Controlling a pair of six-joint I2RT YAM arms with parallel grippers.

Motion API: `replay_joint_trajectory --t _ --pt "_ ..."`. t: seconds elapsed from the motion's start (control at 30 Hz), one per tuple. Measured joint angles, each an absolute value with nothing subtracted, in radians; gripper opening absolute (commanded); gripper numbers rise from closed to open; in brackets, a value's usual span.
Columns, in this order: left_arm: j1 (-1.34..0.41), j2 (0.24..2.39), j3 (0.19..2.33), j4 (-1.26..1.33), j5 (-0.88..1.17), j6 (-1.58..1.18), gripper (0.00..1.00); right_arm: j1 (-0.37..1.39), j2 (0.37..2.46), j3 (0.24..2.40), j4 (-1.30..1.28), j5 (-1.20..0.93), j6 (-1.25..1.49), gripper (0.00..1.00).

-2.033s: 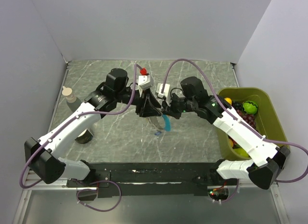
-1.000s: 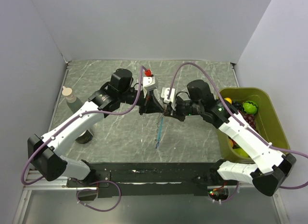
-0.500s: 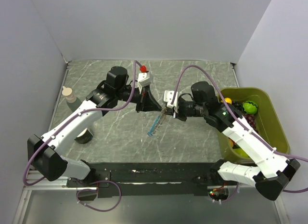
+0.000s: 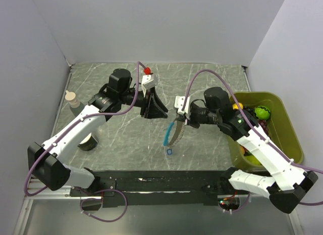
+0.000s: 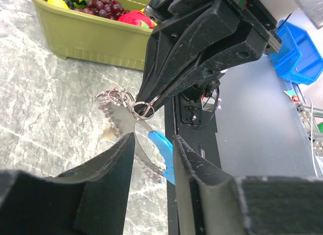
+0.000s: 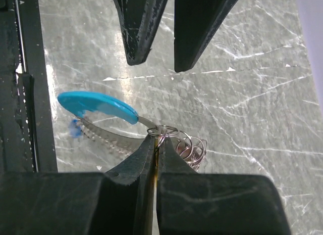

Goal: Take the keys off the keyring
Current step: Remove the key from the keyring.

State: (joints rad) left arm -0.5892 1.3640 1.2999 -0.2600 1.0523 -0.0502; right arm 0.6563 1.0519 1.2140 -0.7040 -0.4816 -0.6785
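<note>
My right gripper (image 4: 179, 119) (image 6: 156, 139) is shut on a silvery ring of the keyring (image 6: 164, 129), with a bunch of further rings (image 6: 192, 148) beside it. A curved light-blue strip (image 4: 170, 131) (image 6: 96, 104) and a grey serrated strip (image 6: 101, 137) hang from that ring above the table. A tiny blue piece (image 4: 169, 151) (image 6: 74, 129) sits at the strip's lower end. My left gripper (image 4: 155, 112) (image 5: 153, 140) is open and empty, a little left of the rings (image 5: 144, 109). No orange or red key shows.
A green bin (image 4: 285, 144) (image 5: 96, 40) of toy fruit stands at the right edge. A small bottle (image 4: 73, 102) and a dark round object (image 4: 89, 142) are at the left. A black rail (image 4: 161, 180) runs along the near edge.
The two grippers have pulled apart: the left has barely moved but is no longer at the rings. The right has moved right and nearer with the ring, and the strip now hangs curved.
</note>
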Motion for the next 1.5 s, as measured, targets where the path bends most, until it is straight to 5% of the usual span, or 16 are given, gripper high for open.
replay_joint_trajectory --t 0.47,0.9,1.5 --pt "-0.59 1.364 1.299 -0.244 1.05 -0.076 0.53 0.654 1.048 1.203 -0.774 -0.593 -0.739 0.0" --pt "-0.642 1.366 1.296 -0.268 1.102 -0.04 0.48 0.652 1.053 1.301 -0.976 -0.862 -0.857 0.0" --pt "-0.712 1.423 1.326 -0.364 1.221 0.035 0.42 0.652 1.092 1.322 -1.02 -0.902 -0.873 0.0"
